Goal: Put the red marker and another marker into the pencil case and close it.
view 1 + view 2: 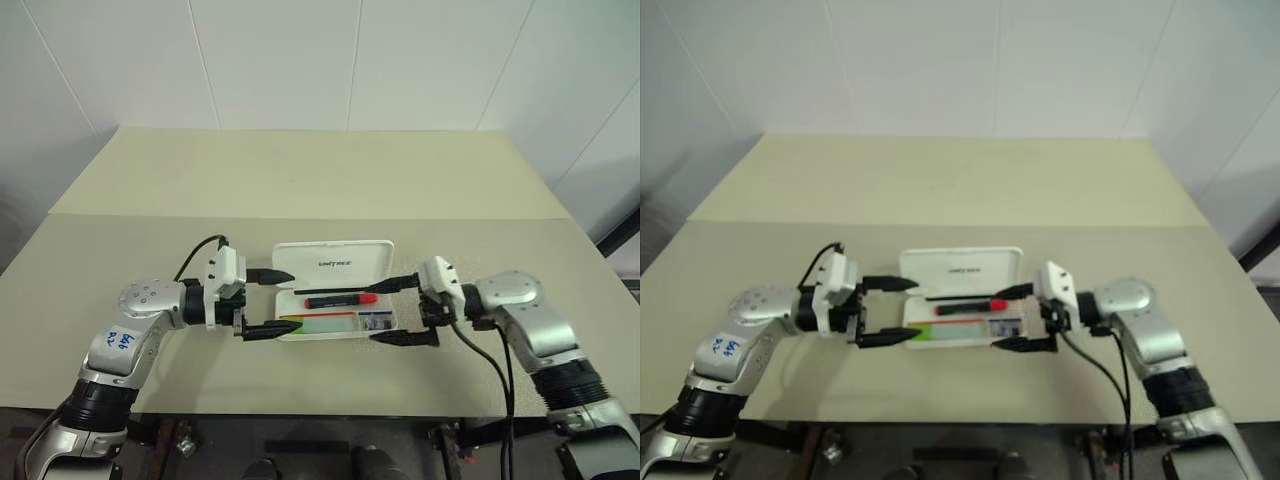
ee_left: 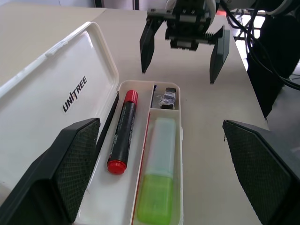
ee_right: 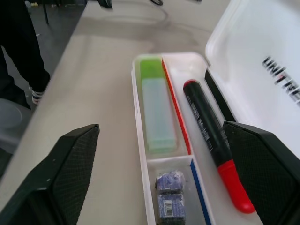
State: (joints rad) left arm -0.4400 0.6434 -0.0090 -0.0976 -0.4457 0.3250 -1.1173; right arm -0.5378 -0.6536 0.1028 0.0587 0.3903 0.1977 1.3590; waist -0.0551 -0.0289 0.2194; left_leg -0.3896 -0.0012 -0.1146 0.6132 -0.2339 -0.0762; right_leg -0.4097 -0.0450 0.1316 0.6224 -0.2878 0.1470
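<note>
The white pencil case [image 1: 333,262] lies open in the middle of the table, its lid tilted back. The red marker [image 1: 340,299] lies in the tray's long rear compartment, its red cap towards my right gripper. The other marker, pale green [image 2: 159,159], lies in the front compartment beside it. My left gripper [image 1: 275,303] is open at the case's left end, one finger on either side of the tray. At the right end my right gripper [image 1: 392,311] is open and holds nothing; it also shows in the left wrist view as the right gripper [image 2: 185,51].
Small dark items [image 3: 169,197] fill the short compartment at the tray's right end. The case sits on a tan table [image 1: 150,260], well back from its front edge. A second table [image 1: 320,170] adjoins behind, up to the white wall.
</note>
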